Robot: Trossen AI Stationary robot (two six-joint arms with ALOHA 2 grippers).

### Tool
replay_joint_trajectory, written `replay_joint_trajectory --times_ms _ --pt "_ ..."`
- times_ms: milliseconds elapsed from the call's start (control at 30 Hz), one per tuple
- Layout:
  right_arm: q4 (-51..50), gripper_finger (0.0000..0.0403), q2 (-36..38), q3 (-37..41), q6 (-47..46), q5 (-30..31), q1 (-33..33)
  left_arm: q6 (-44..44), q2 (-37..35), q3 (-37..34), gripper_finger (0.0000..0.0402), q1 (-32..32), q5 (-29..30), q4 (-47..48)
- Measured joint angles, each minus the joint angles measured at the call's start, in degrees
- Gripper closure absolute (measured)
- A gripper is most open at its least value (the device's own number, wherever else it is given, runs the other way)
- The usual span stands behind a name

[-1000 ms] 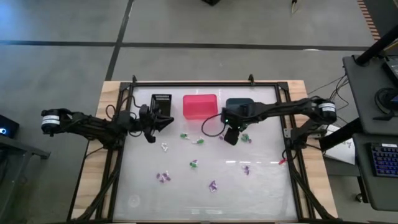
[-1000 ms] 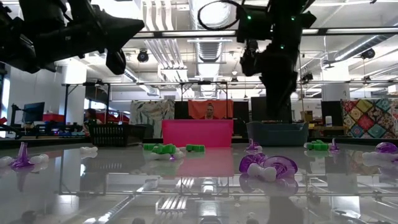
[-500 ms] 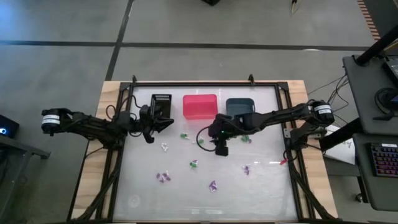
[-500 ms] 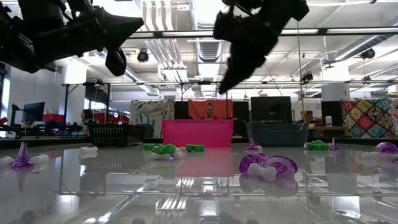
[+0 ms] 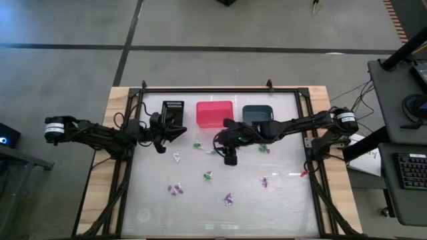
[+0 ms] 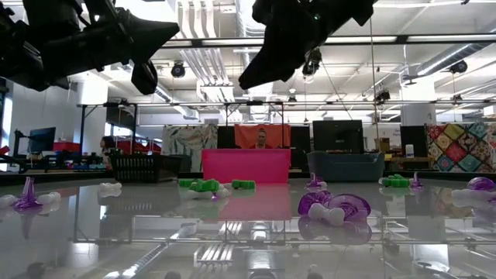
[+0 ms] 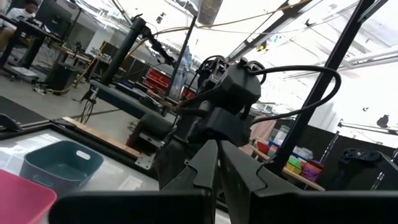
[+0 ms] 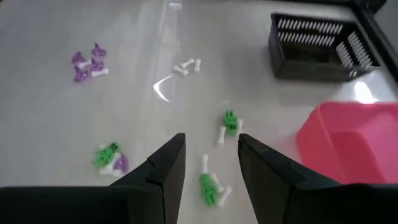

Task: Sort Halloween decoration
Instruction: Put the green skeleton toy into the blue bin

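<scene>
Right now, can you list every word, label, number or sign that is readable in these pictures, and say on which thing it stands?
No readable text anywhere.
Black bin, pink bin, teal bin: no label shows.
Trinkets: no marking visible.
Right gripper and left gripper: no readable brand or number.
Room beyond the table in the low view: a screen and a patterned hanging show, nothing legible.

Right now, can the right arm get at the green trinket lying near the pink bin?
Probably yes. The right pincer hangs part open, well above the green trinket beside the pink bin, with nothing between them.
</scene>
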State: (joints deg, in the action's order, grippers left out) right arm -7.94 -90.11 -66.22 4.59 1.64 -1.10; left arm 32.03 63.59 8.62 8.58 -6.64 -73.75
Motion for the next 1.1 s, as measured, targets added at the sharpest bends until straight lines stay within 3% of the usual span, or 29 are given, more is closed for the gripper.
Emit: replay_joint_trajectory --times_ms 333,800,1100 --pt "1.36 0.0263 -3.9 1.85 7.38 -0.02 0.0 -1.51 0.04 0.02 0.04 0.04 0.18 -0.14" --pt "5.43 0.0291 -16.48 2.28 7.53 1.56 0.26 -1.52 0.13 0.02 0.04 0.04 0.2 -0.01" --pt "5.33 0.0297 -17.49 2.08 8.11 5.02 0.39 -1.51 0.17 0.02 0.04 0.04 0.2 0.27"
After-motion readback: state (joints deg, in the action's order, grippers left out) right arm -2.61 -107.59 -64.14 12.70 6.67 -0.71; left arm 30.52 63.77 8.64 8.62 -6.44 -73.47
